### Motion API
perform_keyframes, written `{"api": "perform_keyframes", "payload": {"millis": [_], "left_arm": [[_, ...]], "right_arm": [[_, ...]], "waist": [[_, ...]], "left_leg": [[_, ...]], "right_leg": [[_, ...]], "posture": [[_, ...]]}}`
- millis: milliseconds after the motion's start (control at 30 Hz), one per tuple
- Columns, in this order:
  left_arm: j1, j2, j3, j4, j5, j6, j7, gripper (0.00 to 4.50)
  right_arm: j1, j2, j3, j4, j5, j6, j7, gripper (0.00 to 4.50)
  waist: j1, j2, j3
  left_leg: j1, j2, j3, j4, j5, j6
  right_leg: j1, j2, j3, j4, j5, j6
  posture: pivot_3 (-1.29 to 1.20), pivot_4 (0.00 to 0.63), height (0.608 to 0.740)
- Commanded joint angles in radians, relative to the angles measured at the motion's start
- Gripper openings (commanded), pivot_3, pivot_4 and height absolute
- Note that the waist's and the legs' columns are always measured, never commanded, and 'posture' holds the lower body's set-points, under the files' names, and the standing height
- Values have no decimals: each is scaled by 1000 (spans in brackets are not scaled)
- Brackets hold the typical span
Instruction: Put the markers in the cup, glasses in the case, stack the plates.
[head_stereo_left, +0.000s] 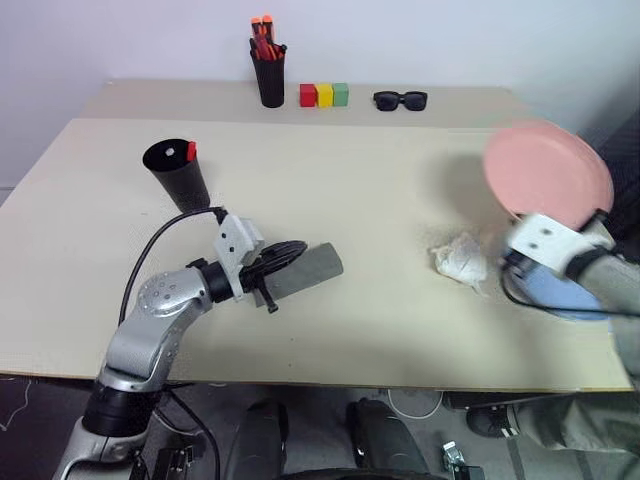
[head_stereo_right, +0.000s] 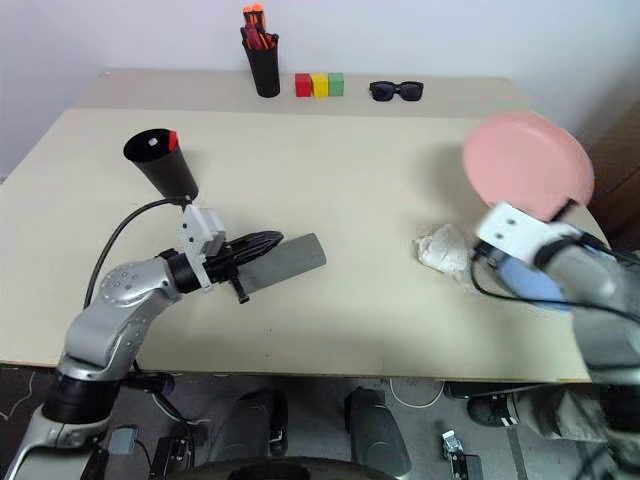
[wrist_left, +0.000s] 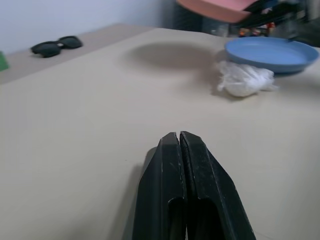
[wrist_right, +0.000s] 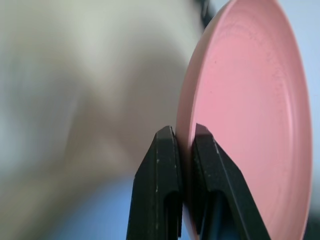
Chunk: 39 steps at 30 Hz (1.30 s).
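Observation:
My right gripper (wrist_right: 185, 132) is shut on the rim of the salmon pink plate (head_stereo_left: 548, 168) and holds it tilted in the air above the table's right side. Below that arm the light blue plate (wrist_left: 270, 52) lies flat on the table. My left gripper (wrist_left: 179, 135) is shut, its fingers lying over the closed grey case (head_stereo_left: 312, 270) at centre left. The black cup (head_stereo_left: 176, 172) stands upright behind it, with a marker's red end (head_stereo_left: 190, 151) poking over the rim and a pale tip inside. The glasses lie at the table's back edge.
A crumpled white tissue (head_stereo_left: 458, 260) lies beside the blue plate. Along the back edge stand a narrow black pen holder (head_stereo_left: 269, 78) with orange-capped pens, red, yellow and green blocks (head_stereo_left: 324, 95), and black sunglasses (head_stereo_left: 400, 99). The table's right edge is close to the blue plate.

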Motion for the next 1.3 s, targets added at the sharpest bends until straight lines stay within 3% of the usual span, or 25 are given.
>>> {"api": "perform_keyframes", "payload": {"millis": [33, 67, 167, 367, 567, 733, 900, 1000, 1200, 1233, 1300], "left_arm": [[-31, -4, -17, 10, 12, -49, -29, 0], [-36, -5, -21, 19, 15, -56, -33, 0], [-47, -10, -36, 46, 17, -76, -50, 0], [-60, -25, -49, 78, 32, -101, -63, 0], [-60, -35, -56, 92, 40, -113, -69, 0], [-43, -41, -53, 70, 44, -110, -55, 0], [-13, -29, -38, 32, 40, -97, -31, 0], [13, -20, -35, 2, 39, -90, -18, 0], [27, -15, -34, -5, 37, -94, -5, 0], [24, -18, -34, 2, 39, -97, -2, 0], [13, -25, -33, 20, 42, -103, 3, 0]], "right_arm": [[89, -7, -98, -114, 21, 58, 44, 34], [117, -8, -109, -126, 19, 68, 53, 34], [191, -4, -130, -160, 23, 122, 87, 1079], [227, 9, -125, -242, 45, 110, 112, 4133], [119, 93, -22, -302, 138, 157, 111, 4133], [-27, 192, 179, -181, 50, 153, 19, 4133], [-87, 227, 289, -43, -41, 103, -57, 4133], [-105, 234, 300, 4, -59, 103, -88, 3375], [-95, 225, 266, -17, -66, 95, -121, 311], [-90, 221, 253, -28, -71, 95, -131, 65], [-77, 206, 202, -70, -84, 112, -155, 65]], "waist": [[-7, 0, 0], [-10, 0, 0], [-13, 1, 0], [-17, 1, 0], [-20, 0, 0], [-22, 0, 0], [-16, 0, 0], [-17, 0, 0], [-16, 0, 0], [-16, 0, 0], [-14, 0, 0]], "left_leg": [[1, 0, 1, 0, 0, 0], [2, 0, 1, 0, 0, 0], [4, 0, 0, 0, 0, 0], [4, 0, 0, 0, 0, 0], [4, 0, -1, 0, 0, 0], [4, 0, -1, 0, 0, 0], [4, 0, -1, 0, 0, 0], [4, 0, 0, 0, 0, 0], [4, 0, 0, 0, 0, 0], [4, 0, -1, 0, 0, 0], [4, 0, -1, 0, 0, 0]], "right_leg": [[0, 0, 1, 0, 0, 0], [1, 0, 1, 0, 0, 0], [3, 0, 1, 0, 0, 0], [3, 0, 1, 0, 0, 0], [4, 0, 1, 0, 0, 0], [4, 1, 0, 0, 0, 0], [4, 0, 0, 0, 0, -1], [4, 0, 0, 0, 0, -1], [4, 0, 0, 0, 0, -1], [4, 0, 0, 0, 0, 0], [4, 0, 0, 0, 0, 0]], "posture": [[0, 150, 725], [0, 150, 725], [0, 150, 725], [0, 150, 725], [0, 150, 725], [0, 150, 725], [0, 150, 725], [0, 150, 725], [0, 150, 725], [0, 150, 725], [0, 150, 725]]}}
